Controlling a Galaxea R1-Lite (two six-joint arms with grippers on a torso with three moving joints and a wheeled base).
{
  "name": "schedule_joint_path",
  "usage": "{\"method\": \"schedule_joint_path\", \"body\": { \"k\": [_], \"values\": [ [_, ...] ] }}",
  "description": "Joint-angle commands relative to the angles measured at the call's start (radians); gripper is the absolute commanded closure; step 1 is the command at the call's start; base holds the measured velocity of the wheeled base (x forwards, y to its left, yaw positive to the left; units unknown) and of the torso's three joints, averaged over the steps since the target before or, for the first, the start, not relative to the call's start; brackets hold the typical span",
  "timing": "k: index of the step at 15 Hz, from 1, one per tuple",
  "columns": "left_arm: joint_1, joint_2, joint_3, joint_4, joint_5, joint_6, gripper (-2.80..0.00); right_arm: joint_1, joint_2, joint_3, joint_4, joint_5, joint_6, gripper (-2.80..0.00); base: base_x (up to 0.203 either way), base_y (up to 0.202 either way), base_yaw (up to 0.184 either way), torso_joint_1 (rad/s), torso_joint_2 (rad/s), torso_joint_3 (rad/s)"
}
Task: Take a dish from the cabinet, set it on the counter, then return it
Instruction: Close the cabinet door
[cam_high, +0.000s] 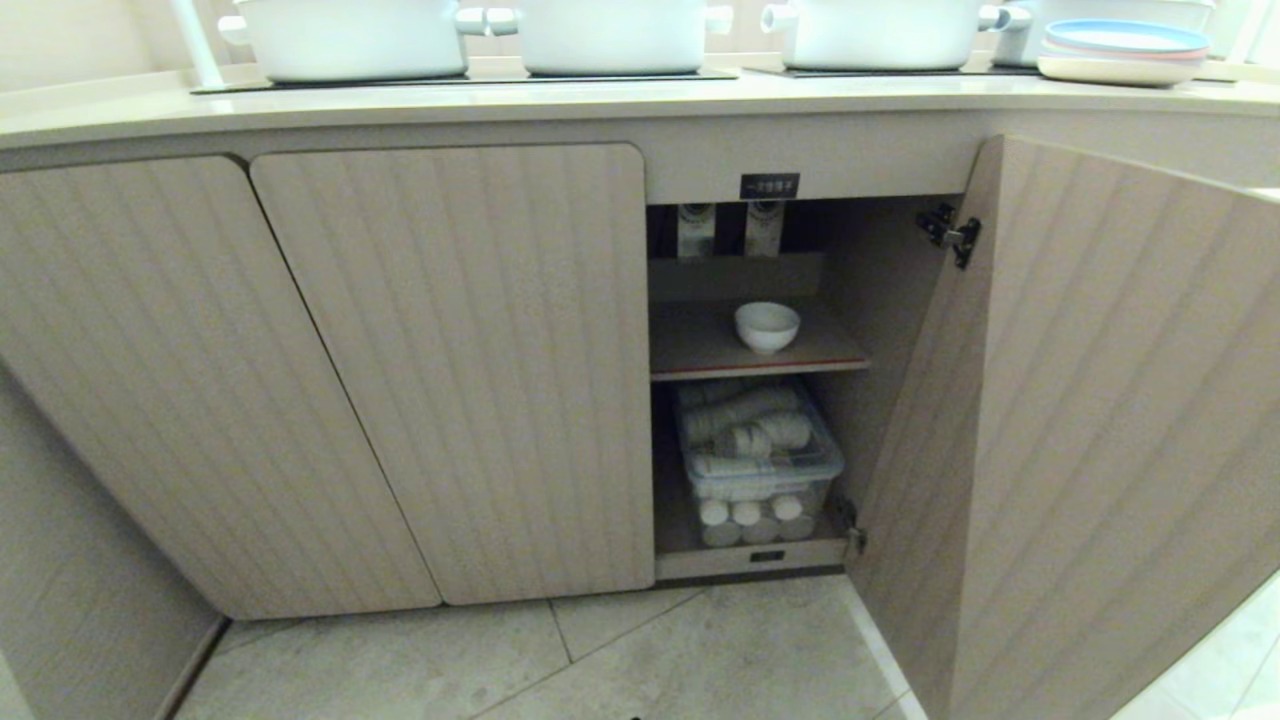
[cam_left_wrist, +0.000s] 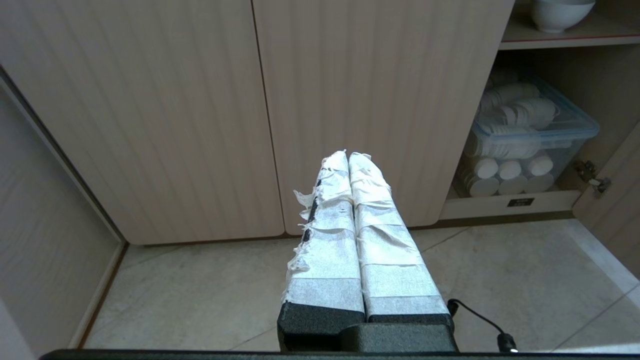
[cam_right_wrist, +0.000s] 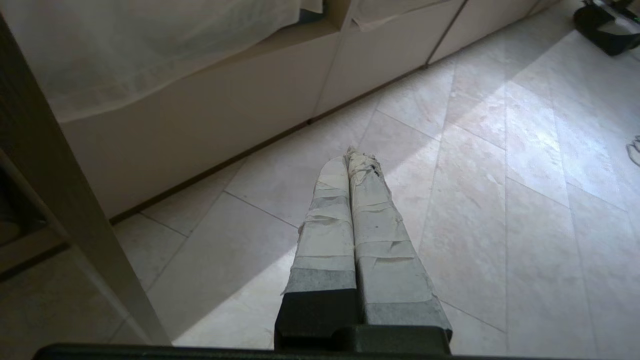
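A: Left to right, quick. What's on the left?

B: Head view: two closed fluted doors of the cabinet (cam_high: 450, 370), beige wood grain. Above runs the bench (cam_high: 600, 100), cream top, with white pots (cam_high: 350, 35) sitting on black cooktop panels (cam_high: 460, 78).

A: Left gripper?

B: Left gripper (cam_left_wrist: 348, 156) shows only in its wrist view. Taped jaws pressed together, holding nothing, low over the tile floor (cam_left_wrist: 200, 290), aimed at the closed doors. Not in the head view.

A: Middle?

B: Open compartment. Small black label (cam_high: 769, 185) above it. The dish (cam_high: 767, 326), a small white bowl, sits upright on the red-edged inner shelf (cam_high: 700, 350), toward the right half, touching nothing else. It also shows at the edge of the left wrist view (cam_left_wrist: 560, 12). Below the shelf, a clear plastic bin (cam_high: 760, 460) full of stacked white round pieces, more rolls under it.

A: Right side?

B: Open cabinet door (cam_high: 1080, 420) swung out toward the camera, hinge (cam_high: 950, 235) at its top inner edge. On the bench at far right, stacked pastel plates (cam_high: 1125, 50).

A: Right gripper?

B: Right gripper (cam_right_wrist: 350, 156) only in its wrist view. Jaws together, empty, over the tile floor, beside the edge of a beige panel, pointing away from the shelf. Dish not in that view.
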Motion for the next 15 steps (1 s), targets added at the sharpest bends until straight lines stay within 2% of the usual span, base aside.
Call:
{"method": "schedule_joint_path", "body": {
  "k": [1, 3, 5, 8, 12, 15],
  "values": [
    [0.000, 0.000, 0.000, 0.000, 0.000, 0.000, 0.00, 0.024, 0.036, -0.023, -0.001, 0.001, 0.013, 0.00, 0.000, 0.000, 0.000, 0.000, 0.00, 0.000],
    [0.000, 0.000, 0.000, 0.000, 0.000, 0.000, 0.00, 0.043, 0.056, -0.043, 0.002, 0.024, 0.028, 0.00, 0.000, 0.000, 0.000, 0.000, 0.00, 0.000],
    [0.000, 0.000, 0.000, 0.000, 0.000, 0.001, 0.00, 0.043, 0.068, -0.057, 0.001, 0.097, 0.038, 0.00, 0.000, 0.000, 0.000, 0.000, 0.00, 0.000],
    [0.000, 0.000, 0.000, 0.000, 0.000, 0.000, 0.00, 0.043, 0.082, -0.059, -0.002, 0.161, 0.041, 0.00, 0.000, 0.000, 0.000, 0.000, 0.00, 0.000],
    [0.000, 0.000, 0.000, 0.000, 0.000, 0.000, 0.00, 0.043, 0.098, -0.059, -0.013, 0.173, 0.041, 0.00, 0.000, 0.000, 0.000, 0.000, 0.00, 0.000],
    [0.000, 0.000, 0.000, 0.000, 0.000, 0.000, 0.00, 0.043, 0.113, -0.063, -0.013, 0.244, 0.058, 0.00, 0.000, 0.000, 0.000, 0.000, 0.00, 0.000]
  ]
}}
